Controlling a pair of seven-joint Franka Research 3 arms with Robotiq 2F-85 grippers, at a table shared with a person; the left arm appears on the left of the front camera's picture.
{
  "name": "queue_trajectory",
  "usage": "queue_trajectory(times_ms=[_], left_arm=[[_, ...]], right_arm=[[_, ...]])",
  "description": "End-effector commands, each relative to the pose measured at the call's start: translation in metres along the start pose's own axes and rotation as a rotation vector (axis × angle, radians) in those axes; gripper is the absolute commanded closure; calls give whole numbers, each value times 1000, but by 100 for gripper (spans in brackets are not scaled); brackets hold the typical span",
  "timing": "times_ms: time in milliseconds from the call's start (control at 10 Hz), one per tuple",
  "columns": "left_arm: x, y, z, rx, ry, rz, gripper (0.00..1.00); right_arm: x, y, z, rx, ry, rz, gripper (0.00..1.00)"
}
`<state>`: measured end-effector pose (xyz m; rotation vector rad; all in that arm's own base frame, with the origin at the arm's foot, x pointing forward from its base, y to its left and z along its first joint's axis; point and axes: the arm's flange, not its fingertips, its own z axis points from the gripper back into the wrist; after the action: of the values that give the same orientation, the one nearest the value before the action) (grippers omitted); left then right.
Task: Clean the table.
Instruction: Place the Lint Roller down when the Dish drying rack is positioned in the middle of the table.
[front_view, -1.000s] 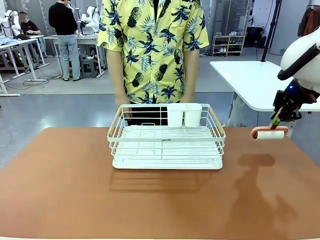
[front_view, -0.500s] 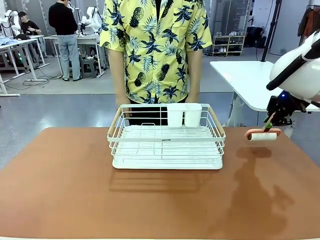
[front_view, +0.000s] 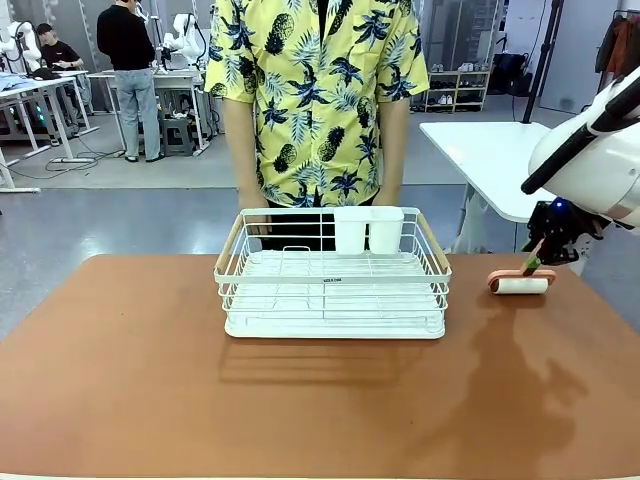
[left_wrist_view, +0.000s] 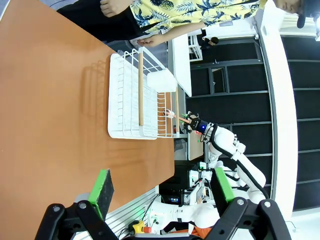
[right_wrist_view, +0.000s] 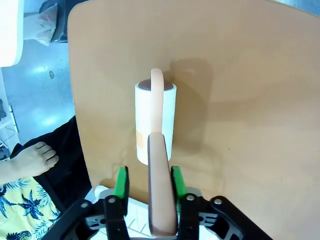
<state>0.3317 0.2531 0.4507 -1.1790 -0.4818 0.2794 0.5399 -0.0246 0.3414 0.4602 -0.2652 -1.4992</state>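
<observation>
Lowered since the earlier frame, the lint roller now rests on the table directly below the right gripper, whose green pads flank the roller's pink handle; actual contact cannot be told. Left gripper hangs released over the table's edge.

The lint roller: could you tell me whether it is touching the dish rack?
Apart. The front view shows bare table between the lint roller and the dish rack.
</observation>
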Motion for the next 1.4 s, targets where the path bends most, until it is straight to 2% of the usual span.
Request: queue_trajectory(times_ms=[0, 100, 400, 700, 1300], left_arm=[[1, 0, 3, -28, -7, -17, 0], [1, 0, 3, -28, -7, -17, 0], [1, 0, 3, -28, -7, -17, 0], [1, 0, 3, -28, -7, -17, 0], [1, 0, 3, -28, -7, -17, 0]], right_arm=[[-1, -3, 5, 20, -10, -20, 13], [-1, -5, 10, -18, -24, -29, 0], [-3, -10, 42, -109, -72, -23, 0], [-5, -11, 67, -154, -72, -1, 0], [0, -11, 71, -152, -40, 39, 0]])
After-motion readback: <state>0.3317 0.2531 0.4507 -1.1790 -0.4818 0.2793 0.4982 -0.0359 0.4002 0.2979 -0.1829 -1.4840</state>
